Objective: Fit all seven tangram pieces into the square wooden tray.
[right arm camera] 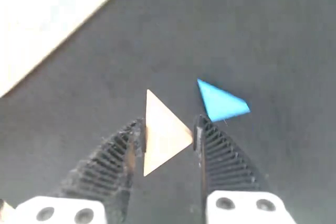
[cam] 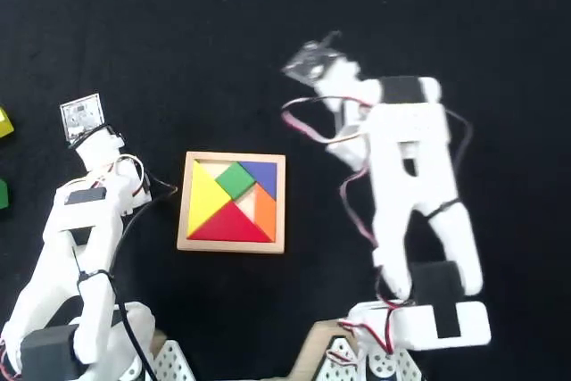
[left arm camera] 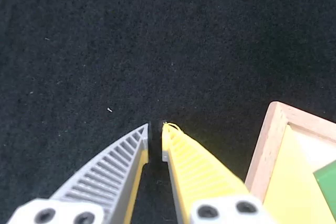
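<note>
My left claw (left arm camera: 156, 125) has ribbed matt plastic fingers, one grey, one yellow. My right claw (right arm camera: 169, 123) has ribbed black plastic and grips a smooth pale triangle (right arm camera: 163, 135) of bare wood. Matt, faintly fuzzy black cloth covers the table (left arm camera: 131, 35). The tray (left arm camera: 265, 145) is smooth pale wood.

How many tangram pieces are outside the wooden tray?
2: a pale triangle between the jaws of the right gripper, and a blue triangle on the black cloth beside it. Others may be hidden.
</note>
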`<control>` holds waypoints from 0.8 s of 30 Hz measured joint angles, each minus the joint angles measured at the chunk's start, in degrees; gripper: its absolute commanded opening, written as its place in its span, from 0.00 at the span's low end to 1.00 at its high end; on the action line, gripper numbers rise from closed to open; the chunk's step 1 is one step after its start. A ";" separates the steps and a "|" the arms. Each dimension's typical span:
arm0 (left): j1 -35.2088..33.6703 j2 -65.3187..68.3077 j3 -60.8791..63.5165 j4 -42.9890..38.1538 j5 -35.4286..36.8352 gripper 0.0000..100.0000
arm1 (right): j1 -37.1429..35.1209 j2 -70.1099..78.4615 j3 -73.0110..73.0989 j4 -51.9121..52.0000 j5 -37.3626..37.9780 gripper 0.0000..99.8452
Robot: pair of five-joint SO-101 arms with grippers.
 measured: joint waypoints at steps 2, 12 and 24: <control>0.00 0.00 0.00 0.00 0.00 0.06 | -4.13 0.00 0.00 0.00 0.00 0.13; -2.90 -0.35 1.05 0.97 0.00 0.06 | -19.16 0.00 0.00 -0.70 0.09 0.13; -5.27 -0.35 1.05 2.46 0.00 0.06 | -24.62 3.87 0.00 -7.12 3.60 0.13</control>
